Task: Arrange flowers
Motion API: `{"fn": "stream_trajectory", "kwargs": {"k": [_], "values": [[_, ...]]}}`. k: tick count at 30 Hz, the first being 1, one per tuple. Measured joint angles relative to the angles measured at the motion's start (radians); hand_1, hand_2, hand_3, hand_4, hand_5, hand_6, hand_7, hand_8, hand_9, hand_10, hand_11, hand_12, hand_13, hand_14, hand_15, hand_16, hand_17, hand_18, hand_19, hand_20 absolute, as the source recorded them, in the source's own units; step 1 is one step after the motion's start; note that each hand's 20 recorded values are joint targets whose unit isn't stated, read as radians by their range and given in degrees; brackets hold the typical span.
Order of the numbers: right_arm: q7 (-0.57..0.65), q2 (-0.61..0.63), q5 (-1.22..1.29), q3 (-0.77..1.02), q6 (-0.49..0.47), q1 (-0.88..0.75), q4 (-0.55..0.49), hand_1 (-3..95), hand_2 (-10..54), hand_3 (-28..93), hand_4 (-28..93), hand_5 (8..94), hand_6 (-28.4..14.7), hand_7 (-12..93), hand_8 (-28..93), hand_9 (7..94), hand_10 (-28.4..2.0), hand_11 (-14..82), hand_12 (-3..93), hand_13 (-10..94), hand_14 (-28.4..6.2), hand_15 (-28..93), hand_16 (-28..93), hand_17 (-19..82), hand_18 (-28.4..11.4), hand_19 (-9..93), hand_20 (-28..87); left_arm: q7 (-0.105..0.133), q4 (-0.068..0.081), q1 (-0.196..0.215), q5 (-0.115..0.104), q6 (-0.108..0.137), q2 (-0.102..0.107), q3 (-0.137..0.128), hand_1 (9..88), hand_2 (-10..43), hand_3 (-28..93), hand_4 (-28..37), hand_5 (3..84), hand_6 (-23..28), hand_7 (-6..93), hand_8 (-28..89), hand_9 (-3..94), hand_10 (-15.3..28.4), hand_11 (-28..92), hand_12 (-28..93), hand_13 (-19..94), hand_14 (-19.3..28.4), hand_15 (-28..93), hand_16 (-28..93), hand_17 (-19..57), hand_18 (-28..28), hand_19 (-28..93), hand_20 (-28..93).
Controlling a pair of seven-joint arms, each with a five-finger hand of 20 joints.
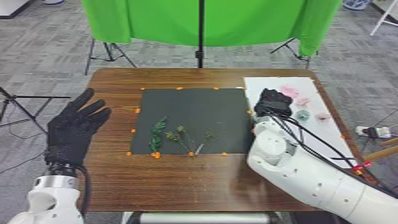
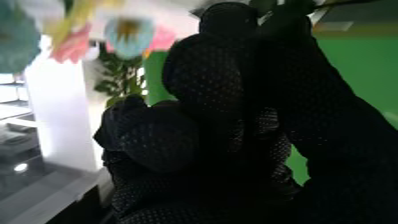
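Observation:
In the head view my right hand (image 1: 274,101) is over the white sheet's left edge, beside pink flowers (image 1: 290,91) and a blue-green flower (image 1: 303,115). Green sprigs, one a long leafy sprig (image 1: 157,135), lie on the black mat (image 1: 195,107). My left hand (image 1: 78,125) is open at the table's left edge. The right wrist view has my right hand (image 2: 204,75) with curled fingers, and a thin dark stem (image 2: 348,3) coming from the fingertips; its far end is out of sight. Beyond are a pale blue flower (image 2: 128,36) and a pink flower (image 2: 71,45).
Small orange pieces (image 1: 156,155) line the mat's edges. The white sheet (image 1: 327,135) covers the right side of the brown table (image 1: 160,182). A green backdrop (image 1: 151,22) on a stand is behind the table. Dark cables run along my right arm.

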Motion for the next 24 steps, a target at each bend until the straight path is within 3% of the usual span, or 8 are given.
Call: {"fn": "stream_trajectory", "kwargs": {"k": [9,19,24], "values": [[-0.011,0.040,-0.010,0.029,0.016,0.047,-0.051,56.5,-9.5,73,-28,93.7,-5.4,24,11,93.5,-14.1,44.6,21.5,80,-11.5,79,18,36,-24.4,93,49,0.016,-0.001,0.009,-0.006,0.007,0.010,0.001,24.1,10.7,77,-26.4,39.8,8.8,10.7,-9,36.7,20.3,27,11,27,27.3,55,-9,-8.8,26.0,57,11],[-0.061,0.007,-0.058,0.192,-0.066,-0.071,-0.304,56.5,-9.5,74,-28,93.7,-5.9,24,11,93.7,-14.6,44.9,21.4,80,-12.0,79,18,37,-25.0,93,51,0.010,-0.001,0.009,-0.004,0.006,0.006,-0.003,24.1,10.8,77,-26.4,39.8,8.8,10.6,-9,36.7,20.3,27,11,27,27.3,55,-9,-8.8,26.0,57,11],[-0.060,-0.048,-0.097,0.212,-0.073,-0.171,-0.369,56.6,-9.5,74,-28,93.7,-5.9,25,11,93.7,-14.6,44.9,21.3,80,-12.1,79,17,37,-25.2,93,52,0.004,-0.001,0.011,-0.002,0.005,0.001,-0.007,24.1,10.9,77,-26.3,39.8,8.8,10.7,-9,36.7,20.3,27,11,27,27.3,55,-9,-8.8,26.0,57,11]]}}
